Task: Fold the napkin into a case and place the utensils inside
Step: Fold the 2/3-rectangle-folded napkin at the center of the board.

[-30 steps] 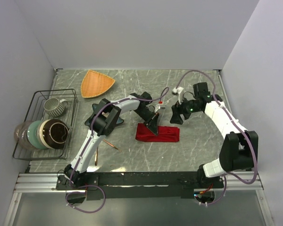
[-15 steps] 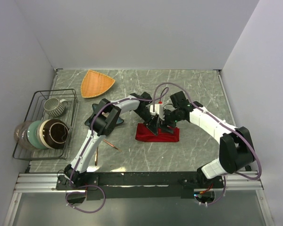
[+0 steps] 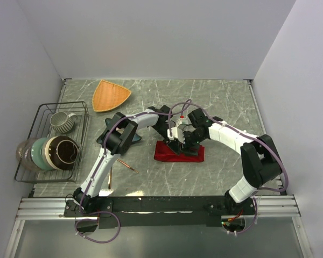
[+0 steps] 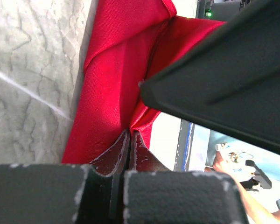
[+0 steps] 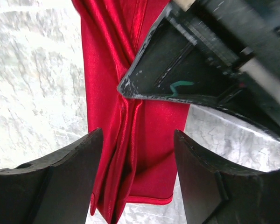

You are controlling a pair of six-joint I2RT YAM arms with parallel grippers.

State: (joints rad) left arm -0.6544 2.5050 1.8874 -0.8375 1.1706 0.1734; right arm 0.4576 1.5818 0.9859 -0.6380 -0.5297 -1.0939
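Observation:
The red napkin lies folded into a narrow strip mid-table. My left gripper is shut on a raised fold of the napkin; its fingertips pinch the fabric. My right gripper hovers just to the right of it, open, its fingers straddling the napkin's pleated end without touching it. The left gripper's black body fills the top of the right wrist view. Two copper utensils lie on the table left of the napkin, near the left arm's base.
A blue star-shaped dish sits partly under the left arm. An orange triangular plate lies at the back left. A wire rack at the left edge holds a mug and bowls.
The right arm has swung left and down from beside the napkin to right over it, next to the left gripper, its jaws narrowing slightly. The left gripper has kept its pinch.

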